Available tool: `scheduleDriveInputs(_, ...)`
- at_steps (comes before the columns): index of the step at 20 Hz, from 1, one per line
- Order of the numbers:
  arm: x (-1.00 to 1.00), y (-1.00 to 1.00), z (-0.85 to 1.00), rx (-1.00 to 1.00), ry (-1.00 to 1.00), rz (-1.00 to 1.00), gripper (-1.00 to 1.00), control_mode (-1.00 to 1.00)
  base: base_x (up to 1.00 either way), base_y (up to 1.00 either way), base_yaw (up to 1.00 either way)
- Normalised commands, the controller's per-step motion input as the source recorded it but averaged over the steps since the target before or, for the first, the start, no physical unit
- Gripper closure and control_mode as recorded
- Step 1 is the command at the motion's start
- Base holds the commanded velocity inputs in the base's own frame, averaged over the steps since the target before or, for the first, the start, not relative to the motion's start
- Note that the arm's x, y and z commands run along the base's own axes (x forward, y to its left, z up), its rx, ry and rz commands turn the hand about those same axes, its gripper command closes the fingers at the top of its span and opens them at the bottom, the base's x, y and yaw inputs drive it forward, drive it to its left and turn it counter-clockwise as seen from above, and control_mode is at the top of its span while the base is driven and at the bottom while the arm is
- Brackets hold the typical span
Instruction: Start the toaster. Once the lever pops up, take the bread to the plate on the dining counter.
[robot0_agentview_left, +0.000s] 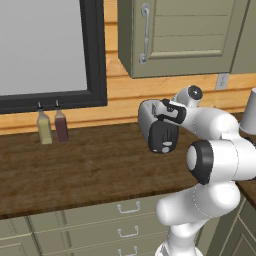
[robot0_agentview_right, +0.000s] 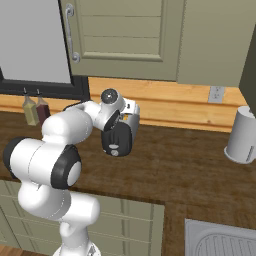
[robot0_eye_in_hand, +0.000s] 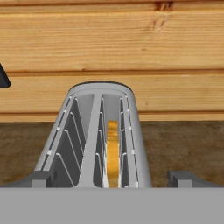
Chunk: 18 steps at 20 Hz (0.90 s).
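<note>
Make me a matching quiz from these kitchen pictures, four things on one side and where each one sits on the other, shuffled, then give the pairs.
Things:
1. bread
2. two bottles
3. wall socket
4. gripper

Places:
A. under the black-framed window, at the back of the worktop
B. on the wooden wall, below the upper cabinets
C. open, just above the toaster's slots
D. down in the toaster's right slot

Pairs: 1-D, 2-A, 3-B, 4-C
</note>
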Motion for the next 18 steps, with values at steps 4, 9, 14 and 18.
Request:
scheduleDriveInputs(4,0.0,0.0,0.0,0.0,0.0,0.0,-1.0,-1.0,0.0,0.0,0.0)
scheduleDriveInputs(9,0.0,0.0,0.0,0.0,0.0,0.0,-1.0,-1.0,0.0,0.0,0.0)
scheduleDriveInputs(14,0.0,0.0,0.0,0.0,0.0,0.0,-1.0,-1.0,0.0,0.0,0.0)
scheduleDriveInputs(18,0.0,0.0,0.0,0.0,0.0,0.0,-1.0,-1.0,0.0,0.0,0.0)
